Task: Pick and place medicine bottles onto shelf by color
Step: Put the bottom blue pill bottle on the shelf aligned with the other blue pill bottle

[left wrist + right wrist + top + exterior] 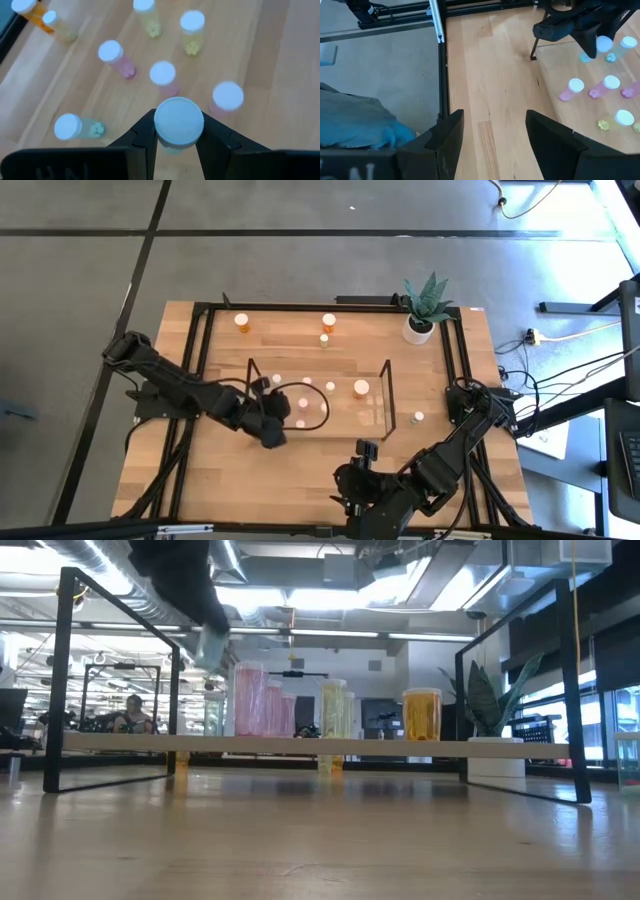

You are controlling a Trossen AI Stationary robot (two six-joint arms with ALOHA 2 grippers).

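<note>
Pinching a white-capped bottle from both sides, your left gripper has its two dark fingers tight against the cap. The bottle looks pale bluish-green in the low view, where it hangs in the air above the shelf board. From above, that gripper sits over the left part of the clear shelf, a see-through rack with thin black ends.

Under the held bottle you can see more little bottles standing on the shelf: three pink ones, two yellowish ones and a pale green one. An orange bottle stands near the right end of the shelf. Two more orange bottles wait on the wooden table behind the shelf. A potted plant sits in the far right corner.

Your right gripper waits over the near edge of the table, well apart from the shelf, with its fingers spread and nothing between them.
</note>
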